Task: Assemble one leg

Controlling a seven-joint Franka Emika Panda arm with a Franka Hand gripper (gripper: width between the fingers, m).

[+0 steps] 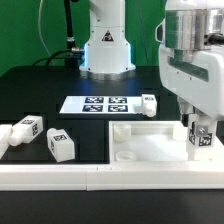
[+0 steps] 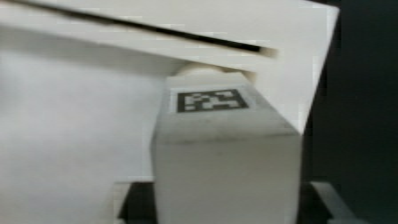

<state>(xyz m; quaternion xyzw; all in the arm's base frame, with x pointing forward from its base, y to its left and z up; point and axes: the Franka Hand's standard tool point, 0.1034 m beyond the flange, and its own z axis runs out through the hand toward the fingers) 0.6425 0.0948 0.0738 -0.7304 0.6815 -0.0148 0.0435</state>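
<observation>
On the black table (image 1: 40,90), I am seeing the gripper (image 1: 201,131) holding a tagged leg (image 1: 201,139) upright against the white square panel (image 1: 140,150) at its corner on the exterior view's right, fingers clamping it.

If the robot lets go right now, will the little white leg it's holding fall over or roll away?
Probably not roll: the leg looks blocky with flat faces, like the loose ones lying still on the table. It shouldn't tip either, since it stands upright with its end in the white panel's corner socket. It looks like stiff plastic, keeping its shape in the gripper.
</observation>
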